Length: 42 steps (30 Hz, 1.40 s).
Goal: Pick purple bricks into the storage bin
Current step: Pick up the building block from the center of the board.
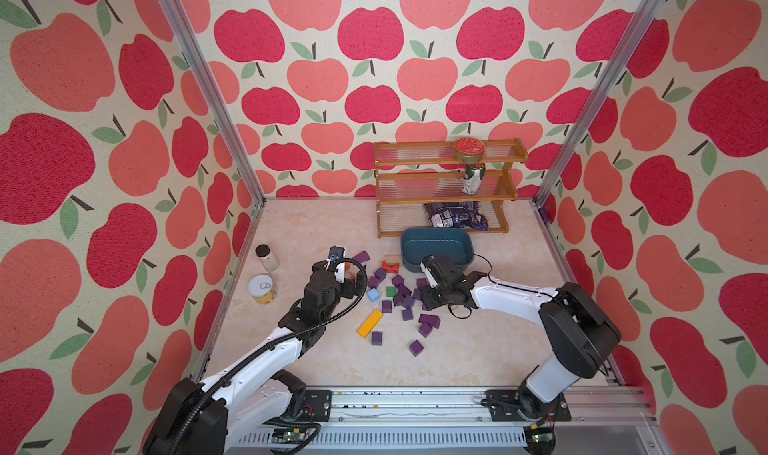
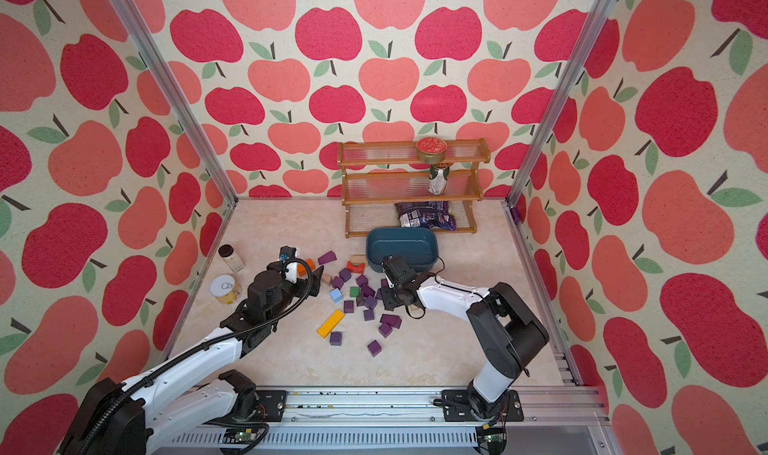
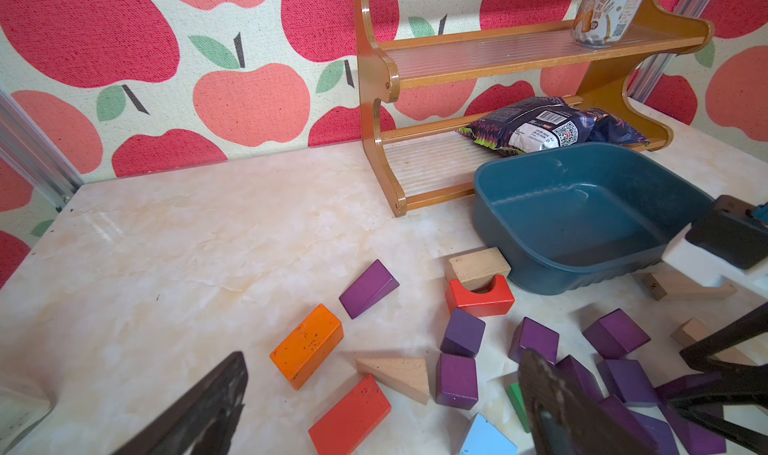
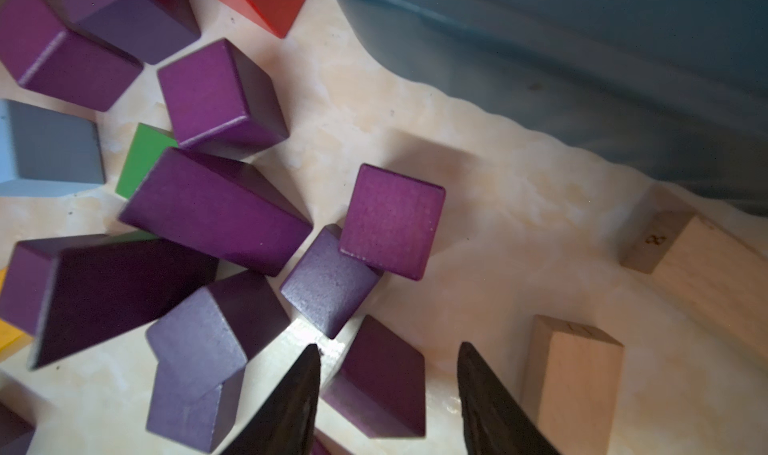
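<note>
On the pale marbled table, the purple bricks lie loose in a cluster just in front of the storage bin. The bin itself sits just before the wooden shelf rack. In both top views 2 purple cubes lie apart from the cluster on the robot's side, near a long yellow block. A purple wedge lies off on its own beside an orange block.

The right gripper is down in the cluster, close to the bin's near wall. In the right wrist view its 2 dark fingers straddle 1 purple brick that lies on the table. The jaws stand partly apart. One finger is at the brick's edge and a strip of table shows between the brick and the other finger, so the brick is framed but not clamped. A plain wood block stands just outside that other finger.

The left gripper hangs with its jaws spread wide and holds nothing. It is above a red block and a wooden triangle at the cluster's left edge. A red arch block capped by a wood piece touches the bin's corner. A purple snack bag lies on the rack's lowest shelf.
</note>
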{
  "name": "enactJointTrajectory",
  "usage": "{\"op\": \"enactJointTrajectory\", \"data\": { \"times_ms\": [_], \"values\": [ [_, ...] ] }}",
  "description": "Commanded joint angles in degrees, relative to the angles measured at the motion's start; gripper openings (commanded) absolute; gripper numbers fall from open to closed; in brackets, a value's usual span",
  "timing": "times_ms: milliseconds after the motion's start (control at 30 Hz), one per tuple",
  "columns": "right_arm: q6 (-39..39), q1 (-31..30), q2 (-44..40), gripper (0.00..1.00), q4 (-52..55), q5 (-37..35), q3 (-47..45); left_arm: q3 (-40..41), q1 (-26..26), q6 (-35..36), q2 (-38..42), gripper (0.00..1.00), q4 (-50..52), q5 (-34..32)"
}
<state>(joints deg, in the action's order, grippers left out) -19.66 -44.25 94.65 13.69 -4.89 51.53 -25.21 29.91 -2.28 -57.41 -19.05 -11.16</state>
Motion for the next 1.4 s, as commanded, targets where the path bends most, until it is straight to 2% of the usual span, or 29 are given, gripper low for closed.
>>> {"op": "enactJointTrajectory", "data": {
  "times_ms": [0,267,367,500,700,967,1200,1367],
  "values": [
    [-1.3,-0.3,1.3,0.55,2.1,-0.1,1.4,0.5,0.1,-1.1,-0.3,0.99,0.1,-0.6],
    [-1.6,-0.4,2.7,0.5,3.0,-1.8,2.2,0.4,0.1,-1.1,-0.9,0.99,0.1,-0.5],
    [-1.5,-0.3,2.9,0.44,2.9,-2.0,2.3,0.3,0.1,-1.1,-1.0,0.99,0.1,-0.5],
    [-0.8,-0.3,3.3,0.27,2.4,-1.4,2.3,0.3,0.1,-1.1,-1.0,0.99,0.2,-0.5],
    [-0.9,-0.4,2.4,0.26,3.3,-2.3,2.7,0.3,0.1,-1.0,-1.0,0.99,0.3,-0.4],
    [-0.1,-0.3,-4.4,0.26,6.0,-2.5,4.4,0.3,0.1,-1.1,-1.5,0.99,0.1,0.1],
    [3.1,0.2,-6.3,0.26,10.7,-4.0,12.3,0.3,0.1,-0.9,-1.4,0.99,-0.2,1.9],
    [5.1,4.3,-3.9,0.26,8.7,-3.7,17.8,0.4,0.1,-1.0,-1.3,0.99,-0.4,2.0]
  ]
}}
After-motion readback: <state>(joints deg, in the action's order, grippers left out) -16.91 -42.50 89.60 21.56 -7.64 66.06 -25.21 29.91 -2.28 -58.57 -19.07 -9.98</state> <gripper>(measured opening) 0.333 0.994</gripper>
